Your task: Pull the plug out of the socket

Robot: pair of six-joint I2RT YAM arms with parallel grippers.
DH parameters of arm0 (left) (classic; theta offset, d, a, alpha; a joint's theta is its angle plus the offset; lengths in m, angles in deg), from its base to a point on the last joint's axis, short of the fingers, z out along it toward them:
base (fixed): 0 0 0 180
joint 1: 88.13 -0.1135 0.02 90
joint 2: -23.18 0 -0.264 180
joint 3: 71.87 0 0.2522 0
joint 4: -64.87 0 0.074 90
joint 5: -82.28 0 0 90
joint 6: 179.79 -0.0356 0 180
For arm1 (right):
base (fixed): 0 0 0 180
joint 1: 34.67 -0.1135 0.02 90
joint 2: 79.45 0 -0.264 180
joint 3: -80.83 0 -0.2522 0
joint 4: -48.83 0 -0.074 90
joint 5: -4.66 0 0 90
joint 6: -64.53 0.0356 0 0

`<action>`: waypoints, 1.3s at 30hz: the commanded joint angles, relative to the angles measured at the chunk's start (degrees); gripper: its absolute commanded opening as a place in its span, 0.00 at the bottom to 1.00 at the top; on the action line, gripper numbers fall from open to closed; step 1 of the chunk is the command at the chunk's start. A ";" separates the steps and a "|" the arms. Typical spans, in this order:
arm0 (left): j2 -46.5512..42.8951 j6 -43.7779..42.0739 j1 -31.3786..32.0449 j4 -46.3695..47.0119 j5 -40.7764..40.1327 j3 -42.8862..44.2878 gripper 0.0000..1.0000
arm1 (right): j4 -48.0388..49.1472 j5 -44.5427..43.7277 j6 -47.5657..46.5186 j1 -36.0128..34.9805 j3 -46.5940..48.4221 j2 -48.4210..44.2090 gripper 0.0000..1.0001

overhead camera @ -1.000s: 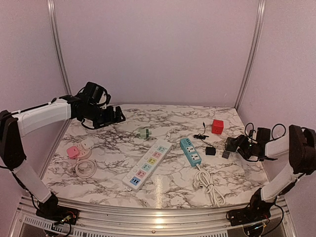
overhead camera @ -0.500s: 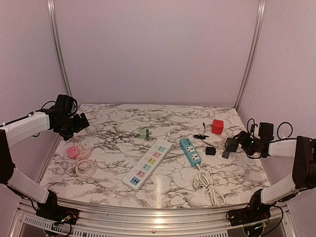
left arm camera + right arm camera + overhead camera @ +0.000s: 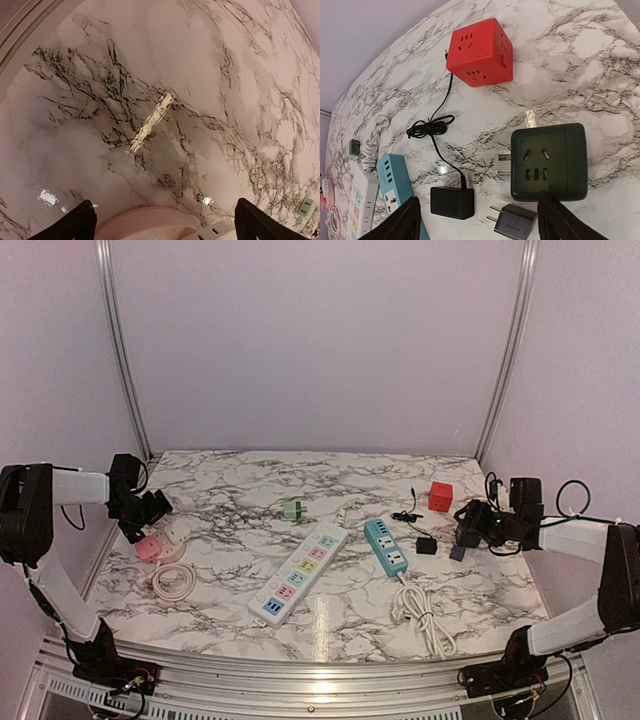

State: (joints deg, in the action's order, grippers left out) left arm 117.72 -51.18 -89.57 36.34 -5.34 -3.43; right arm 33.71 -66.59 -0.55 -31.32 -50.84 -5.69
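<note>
A round pink socket (image 3: pixel 147 548) with a white plug (image 3: pixel 175 532) in it lies at the table's left edge. In the left wrist view the pink socket (image 3: pixel 150 224) and the white plug (image 3: pixel 216 232) show at the bottom edge. My left gripper (image 3: pixel 153 506) hovers just behind them, open and empty (image 3: pixel 167 227), with the socket between its fingertips (image 3: pixel 80 225). My right gripper (image 3: pixel 472 523) is open and empty (image 3: pixel 480 227) at the far right, over a dark green cube socket (image 3: pixel 547 162).
Near the right gripper lie a red cube socket (image 3: pixel 480 51), a black adapter (image 3: pixel 452 202) with a thin cable and a small grey plug (image 3: pixel 512 220). A white power strip (image 3: pixel 300 573), a teal strip (image 3: pixel 386 546), a green plug (image 3: pixel 292 509) and two cable coils lie mid-table.
My left arm has swung left and down from the back of the table to the pink socket. My right gripper has shifted slightly back over the dark green cube.
</note>
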 commanded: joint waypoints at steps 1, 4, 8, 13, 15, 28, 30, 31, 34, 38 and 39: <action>2.74 1.02 -0.14 3.38 5.44 1.46 0.99 | -1.74 0.04 -1.08 -0.85 1.12 -1.33 0.77; 2.40 1.76 0.94 4.89 6.34 0.12 0.99 | -2.20 0.36 -1.05 -0.96 1.03 -2.13 0.77; 2.74 2.77 4.54 6.29 7.61 -0.84 0.99 | -2.32 0.70 -0.94 -1.37 1.27 -2.56 0.77; 4.11 3.21 9.56 6.41 8.00 0.30 0.99 | -2.68 0.11 -0.84 -3.03 2.19 -2.18 0.77; 4.33 3.64 11.48 6.61 7.69 0.53 0.99 | -3.18 -0.67 -0.84 -5.01 2.85 -1.92 0.77; -6.06 1.24 14.26 -2.30 -5.67 1.53 0.99 | -4.82 -5.87 -0.29 -16.33 6.61 0.93 0.77; -9.18 0.59 12.16 -3.69 -7.41 -0.03 0.99 | -4.84 -6.33 -0.13 -17.22 6.73 1.25 0.77; -11.04 0.28 11.01 -3.89 -7.54 -1.21 0.99 | -4.68 -6.27 -0.02 -17.54 6.64 1.48 0.77; -13.83 -0.41 8.30 -4.93 -6.49 -4.91 0.99 | -4.13 -6.00 0.46 -18.56 7.00 2.64 0.77; -16.87 -0.24 5.36 -4.09 -4.17 -10.62 0.99 | -4.65 -6.96 0.23 -21.04 9.15 4.43 0.77; -17.41 -0.15 4.41 -3.28 -2.98 -12.17 0.99 | -4.76 -7.20 0.26 -21.76 9.71 4.94 0.77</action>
State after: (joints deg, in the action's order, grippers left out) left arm 101.74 -50.37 -82.86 35.99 -10.22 -9.92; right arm 29.88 -72.06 -0.42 -50.35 -45.18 -2.41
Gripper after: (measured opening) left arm 0.989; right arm 0.772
